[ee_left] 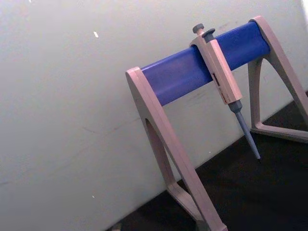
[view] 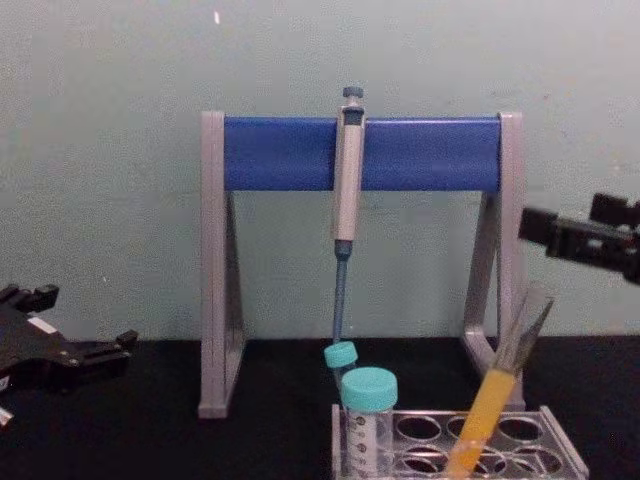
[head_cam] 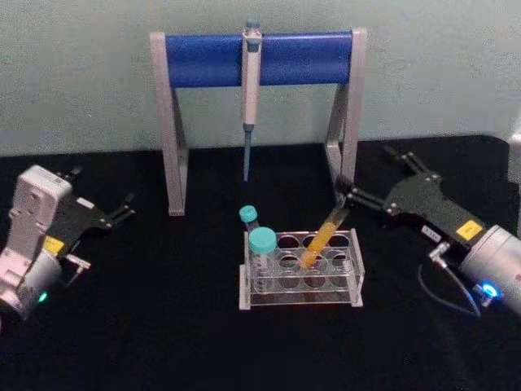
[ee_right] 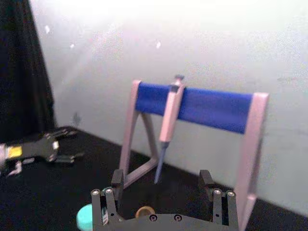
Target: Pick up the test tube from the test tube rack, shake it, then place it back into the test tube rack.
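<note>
The test tube, slim and clear with orange-yellow liquid, leans to the right in a front hole of the clear test tube rack. In the chest view the test tube tilts the same way out of the rack. My right gripper is open just behind and above the tube's mouth, not touching it. In the right wrist view the right gripper has its fingers spread wide, with the tube's mouth low between them. My left gripper rests open at the far left, away from the rack.
Two teal-capped tubes stand in the rack's left end. Behind the rack rises a grey-and-blue pipette stand with a pipette hanging from its bar. A black cloth covers the table, with a pale wall behind.
</note>
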You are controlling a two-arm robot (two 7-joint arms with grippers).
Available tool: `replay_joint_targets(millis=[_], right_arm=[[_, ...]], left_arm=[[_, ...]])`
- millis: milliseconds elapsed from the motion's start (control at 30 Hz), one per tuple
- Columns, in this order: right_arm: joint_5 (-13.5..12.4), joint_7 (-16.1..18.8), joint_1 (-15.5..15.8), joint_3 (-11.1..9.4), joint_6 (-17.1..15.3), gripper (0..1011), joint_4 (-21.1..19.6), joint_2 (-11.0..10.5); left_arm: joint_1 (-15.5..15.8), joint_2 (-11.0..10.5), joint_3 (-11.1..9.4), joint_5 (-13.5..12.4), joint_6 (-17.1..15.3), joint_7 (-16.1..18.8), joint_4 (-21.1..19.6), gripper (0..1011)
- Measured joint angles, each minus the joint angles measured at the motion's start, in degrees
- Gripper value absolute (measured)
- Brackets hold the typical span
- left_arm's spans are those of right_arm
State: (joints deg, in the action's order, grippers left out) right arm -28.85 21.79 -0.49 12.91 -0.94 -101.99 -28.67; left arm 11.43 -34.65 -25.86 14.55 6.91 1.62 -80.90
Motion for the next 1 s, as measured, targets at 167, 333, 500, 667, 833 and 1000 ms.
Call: replay_joint_targets(millis=[167,333,500,667,833,1000], right_arm=[[2.23,-4.03,0.3,-1.04,1.36,1000,-0.31,1.57],[5.07,-8.27,0.09,-1.95,1.58,1000,0.48,3.9],[7.96,-12.64,-0.9,-2.79,1.58,1000,2.95,6.71],[9.56,-14.52,-1.81,-3.21,1.58,1000,5.36,8.17],[11.61,-15.76,-2.71,-3.51,1.65,1000,8.73,9.8],[12.66,-15.95,-2.81,-3.68,1.59,1000,10.41,10.58]], left_arm=[[0.0,0.0,0.0,0.0,0.0,0.0,0.0,1001],[0.0,0.0,0.0,0.0,0.0,0.0,0.0,1001],[0.0,0.0,0.0,0.0,0.0,0.0,0.0,1001],[0.0,0.0,0.0,0.0,0.0,0.0,0.0,1001],[0.0,0.0,0.0,0.0,0.0,0.0,0.0,1001],[0.0,0.0,0.0,0.0,0.0,0.0,0.0,1001]])
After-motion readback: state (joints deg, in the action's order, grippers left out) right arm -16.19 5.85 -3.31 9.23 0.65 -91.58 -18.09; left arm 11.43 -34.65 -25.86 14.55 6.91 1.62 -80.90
